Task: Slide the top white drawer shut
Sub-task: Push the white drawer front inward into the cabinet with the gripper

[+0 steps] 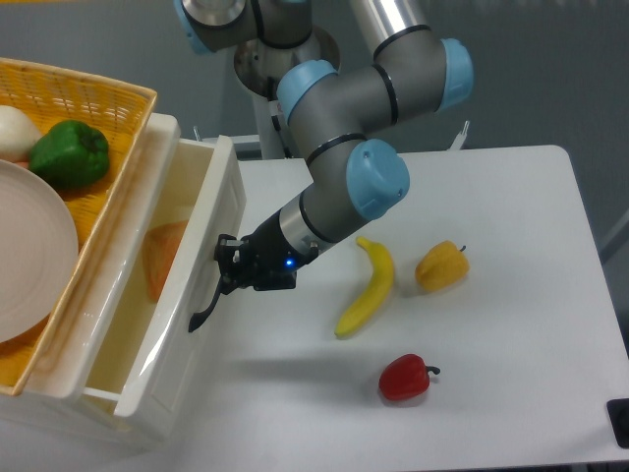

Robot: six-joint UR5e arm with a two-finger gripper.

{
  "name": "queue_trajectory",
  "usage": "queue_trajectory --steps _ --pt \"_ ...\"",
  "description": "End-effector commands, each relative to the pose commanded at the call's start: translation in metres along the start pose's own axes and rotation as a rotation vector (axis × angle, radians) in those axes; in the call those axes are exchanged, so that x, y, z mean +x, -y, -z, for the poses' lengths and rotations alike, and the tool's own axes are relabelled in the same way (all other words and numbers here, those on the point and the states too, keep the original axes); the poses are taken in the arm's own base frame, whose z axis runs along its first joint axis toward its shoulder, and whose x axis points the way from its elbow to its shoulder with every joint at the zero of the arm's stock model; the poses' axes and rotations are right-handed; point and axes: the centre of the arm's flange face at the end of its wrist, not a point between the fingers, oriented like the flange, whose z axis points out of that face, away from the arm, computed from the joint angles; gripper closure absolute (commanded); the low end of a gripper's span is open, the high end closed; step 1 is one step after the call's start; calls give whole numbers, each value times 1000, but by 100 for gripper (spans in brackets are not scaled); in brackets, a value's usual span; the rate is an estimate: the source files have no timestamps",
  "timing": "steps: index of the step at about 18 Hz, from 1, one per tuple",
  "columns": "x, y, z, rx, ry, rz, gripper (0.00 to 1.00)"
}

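The top white drawer [218, 202] stands partly pulled out of the cabinet at the left, with an orange object [160, 258] lying inside it. The curved black piece at the front panel is my gripper's finger. My gripper [229, 267] presses against the panel, with its fingers close together and nothing visibly held between them. The lower drawer is hidden under the top one.
A wicker basket [116, 101] on the cabinet holds a green pepper [69, 152], a white plate [29, 246] and an onion [14, 128]. On the table lie a banana [368, 287], a yellow pepper [441, 266] and a red pepper [406, 378].
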Motion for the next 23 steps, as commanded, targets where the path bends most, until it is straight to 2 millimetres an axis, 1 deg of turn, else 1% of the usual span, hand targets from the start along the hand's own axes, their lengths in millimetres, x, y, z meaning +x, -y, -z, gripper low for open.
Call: queue_trajectory --steps 1,2,4,6,13,15,19,23 --pt "0 0 -1 -2 -1 1 96" --pt "4 1 -4 -6 -1 -4 96" --pt "11 2 -13 -20 -4 -8 96" --pt "11 -2 -18 -32 -3 -5 96" --pt "19 -5 -26 -45 -7 -13 96" --pt "27 -4 -31 -54 -7 -25 96" --pt "29 -4 -31 -55 -5 -19 96" --pt "34 -4 -36 -62 -6 -25 96"
